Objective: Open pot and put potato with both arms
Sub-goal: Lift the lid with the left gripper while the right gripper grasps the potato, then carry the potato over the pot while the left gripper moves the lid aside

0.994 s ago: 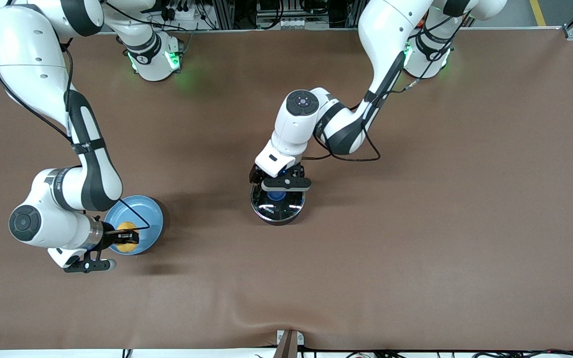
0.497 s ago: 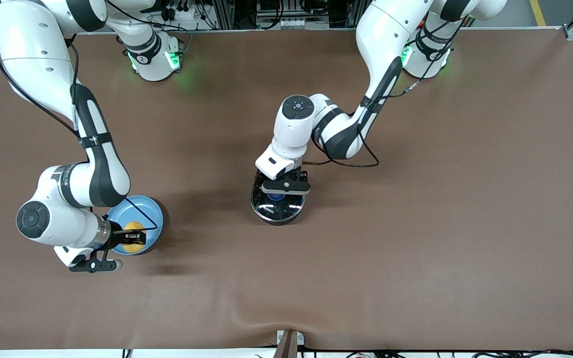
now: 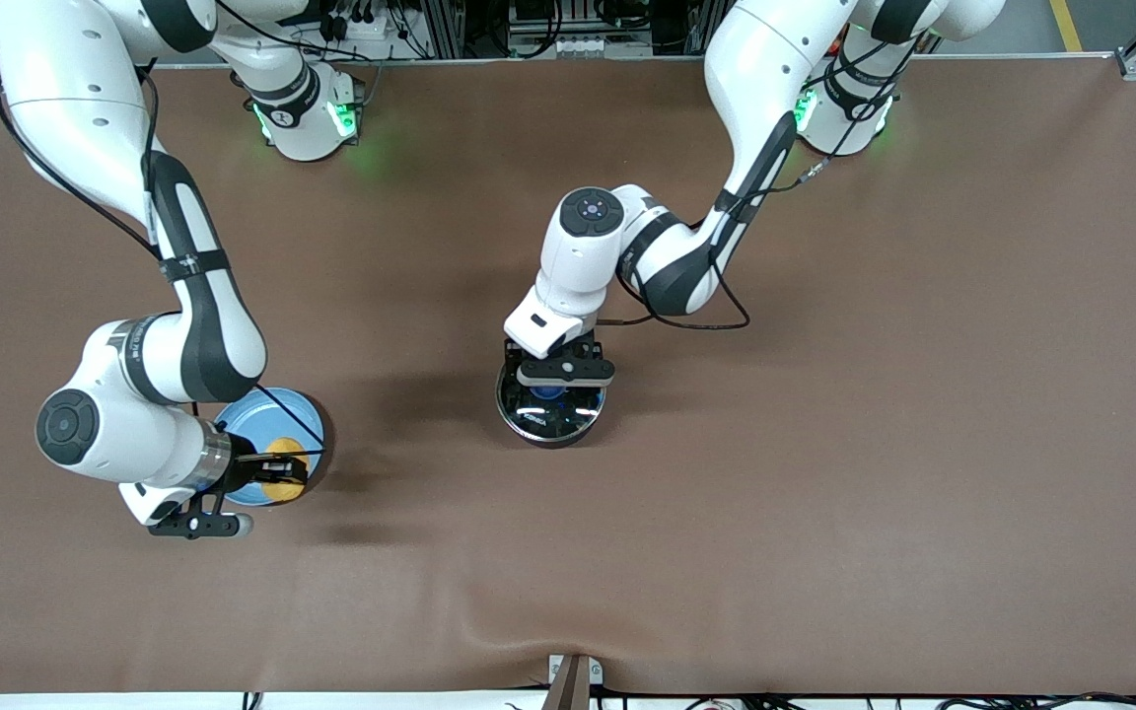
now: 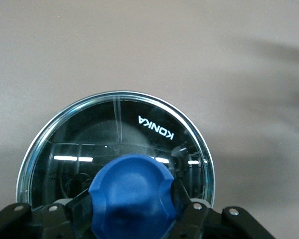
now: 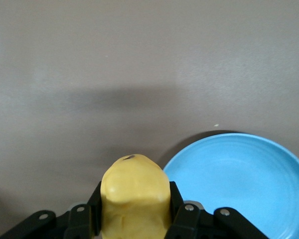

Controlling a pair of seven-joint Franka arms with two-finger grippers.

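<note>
Blue knob point(image 4: 132, 196) clamped by left end effector point(image 4: 133, 219), right end effector point(image 5: 133, 219) gripping potato point(image 5: 134, 199)

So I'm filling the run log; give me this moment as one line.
left end effector: shut on lid knob, lid on pot | right end effector: holds potato over plate

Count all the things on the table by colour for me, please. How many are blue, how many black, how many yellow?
Blue: 1, the flat round light-blue plate
Black: 1, the small round black pot with its clear glass lid and blue knob
Yellow: 1, the small oval yellow potato, held in the right gripper
Total: 3
</note>
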